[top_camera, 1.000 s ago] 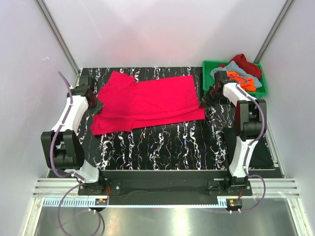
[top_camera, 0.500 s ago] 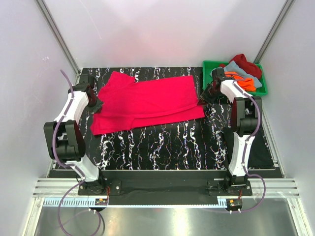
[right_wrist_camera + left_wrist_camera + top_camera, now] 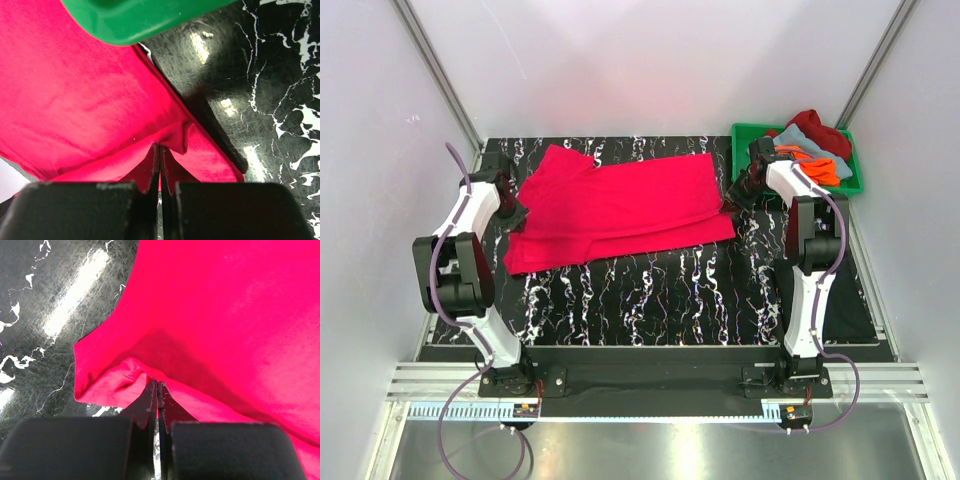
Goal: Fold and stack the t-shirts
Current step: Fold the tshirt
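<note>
A bright pinkish-red t-shirt (image 3: 620, 205) lies spread across the back of the black marbled table (image 3: 650, 295), folded lengthwise. My left gripper (image 3: 512, 208) is shut on the shirt's left edge; the left wrist view shows the cloth (image 3: 225, 315) pinched between the closed jaws (image 3: 157, 390). My right gripper (image 3: 733, 202) is shut on the shirt's right edge, next to the crate; the right wrist view shows a fold of cloth (image 3: 100, 100) pinched at the tips (image 3: 160, 152). Orange, grey-blue and dark red t-shirts (image 3: 810, 150) lie heaped in the crate.
A green plastic crate (image 3: 745, 135) stands at the back right corner; its rim (image 3: 150, 20) hangs just above my right gripper. White walls and slanted metal posts enclose the table.
Both grippers have moved slightly towards the back while holding the shirt's edges. The shirt itself has barely shifted.
</note>
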